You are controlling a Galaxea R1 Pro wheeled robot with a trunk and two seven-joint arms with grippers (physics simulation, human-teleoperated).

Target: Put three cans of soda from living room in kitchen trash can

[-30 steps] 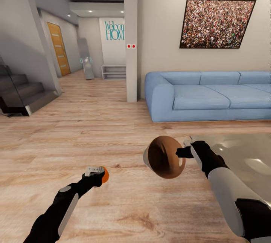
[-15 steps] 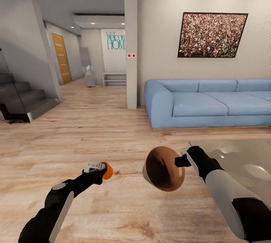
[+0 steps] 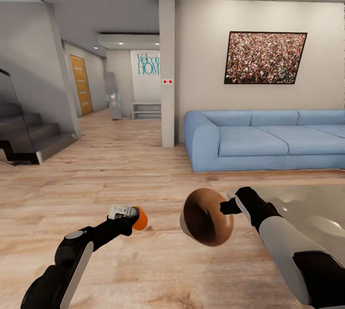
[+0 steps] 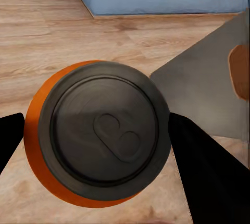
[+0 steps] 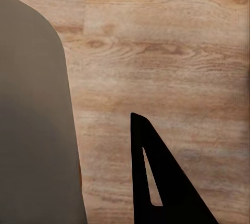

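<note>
An orange can of soda (image 3: 141, 218) is held low over the wood floor of the living room, and my left gripper (image 3: 132, 216) is shut on it. The left wrist view shows the can's dark lid (image 4: 104, 132) end-on between two black fingers (image 4: 204, 169). My right gripper (image 3: 229, 206) is shut on the rim of the tash can (image 3: 207, 216). The bin is lifted and tipped on its side, so its coppery-brown inside faces me. Its pale grey wall (image 5: 31, 130) shows beside one finger (image 5: 162, 182) in the right wrist view.
A light-blue sofa (image 3: 268, 139) stands ahead on the right under a framed picture (image 3: 265, 57). A glossy low table (image 3: 314, 203) lies by my right arm. A white pillar (image 3: 167, 69) stands mid-room, stairs (image 3: 28, 131) rise at left, and a hallway with a wooden door (image 3: 80, 84) runs beyond.
The head view has tilted upward, so the room sits lower in the picture and ceiling lights show. Both grippers keep their hold; the left one has drifted slightly right.
</note>
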